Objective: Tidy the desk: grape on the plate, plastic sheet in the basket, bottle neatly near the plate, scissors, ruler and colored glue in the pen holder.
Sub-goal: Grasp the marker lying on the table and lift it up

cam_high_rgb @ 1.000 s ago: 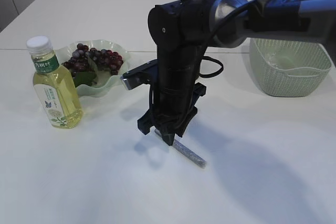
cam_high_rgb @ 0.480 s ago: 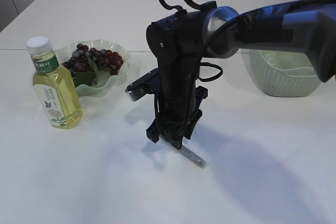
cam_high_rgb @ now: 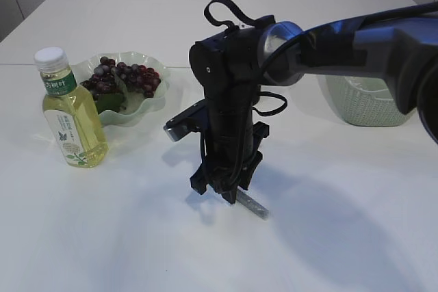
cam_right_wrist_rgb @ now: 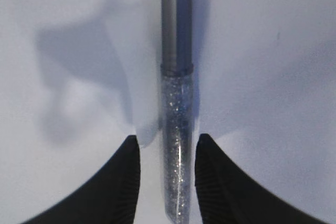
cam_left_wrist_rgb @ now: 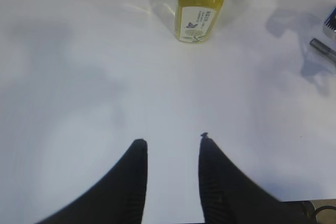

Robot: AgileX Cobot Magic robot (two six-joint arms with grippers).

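Glittery glue tube (cam_right_wrist_rgb: 177, 129) lies between the right tool's (cam_right_wrist_rgb: 167, 179) parted fingers, bottle (cam_high_rgb: 70, 113) well aside

Bright, even light from above leaves soft grey shadows on the white surface (cam_high_rgb: 102, 237) around the right arm (cam_high_rgb: 229, 100), and the wrist views are slightly blurred.

The right arm (cam_high_rgb: 233, 94) is finished in matte black, with a polished silver joint band and a dark blue-grey link behind it. Black cables are looped above the wrist and beside it. A silver-grey camera block (cam_high_rgb: 183, 122) is mounted on the wrist. Curved black fingers (cam_right_wrist_rgb: 126, 182) with finely ribbed inner faces are fitted.
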